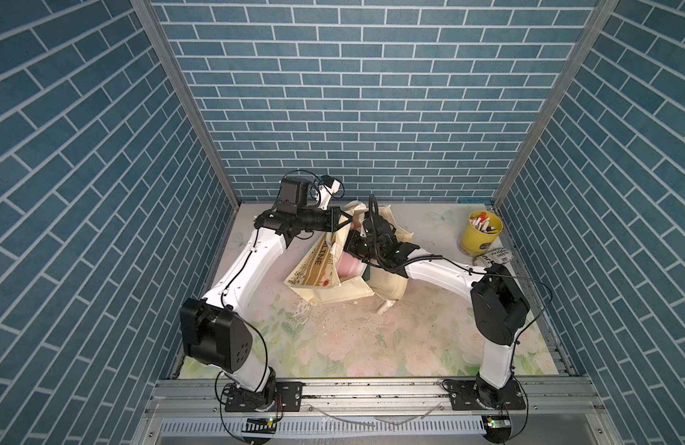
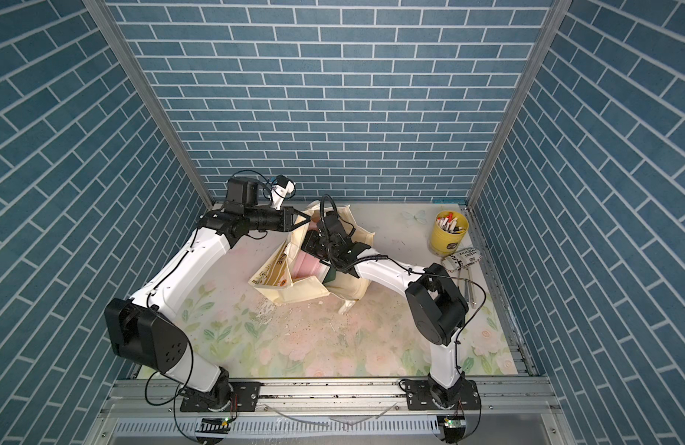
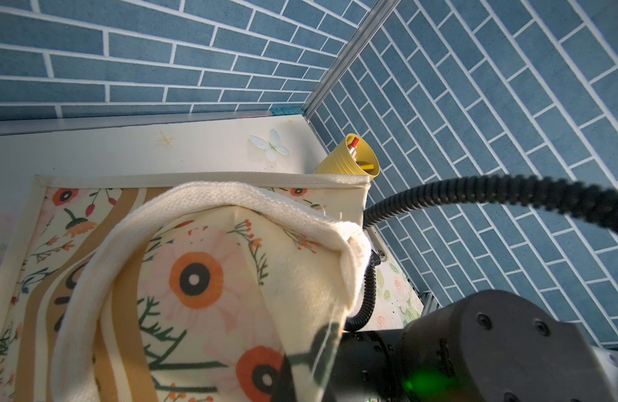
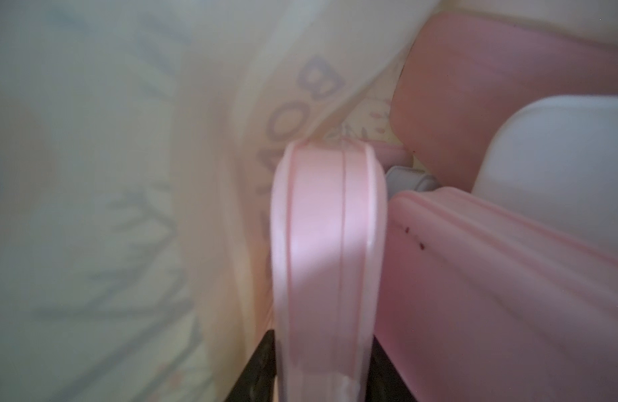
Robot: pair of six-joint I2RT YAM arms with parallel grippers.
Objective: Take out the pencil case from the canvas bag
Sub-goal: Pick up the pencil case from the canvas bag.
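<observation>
You can read "LINE" on the mustard stripe [image 1: 319, 252] of the canvas bag [image 1: 352, 293]; from the right wrist view, "BO" shows through its cloth; the print on the white roll [image 1: 496, 256] and the label on the yellow pot [image 1: 478, 239] are too small to read.

The canvas bag [image 3: 210, 278] is made of coarse woven cloth, matt, with a printed face. Its handle [image 3: 231, 202] is made of thicker, ribbed webbing. Inside the bag, the pink pencil case [image 4: 325, 243] is shown as smooth, glossy plastic. At two o'clock from the bag, a yellow pen pot [image 1: 481, 235] is ridged, with a slight sheen; metal or plastic cannot be told. The table mat [image 1: 371, 346] is smooth and printed, and the front rail [image 1: 371, 389] is brushed metal.
</observation>
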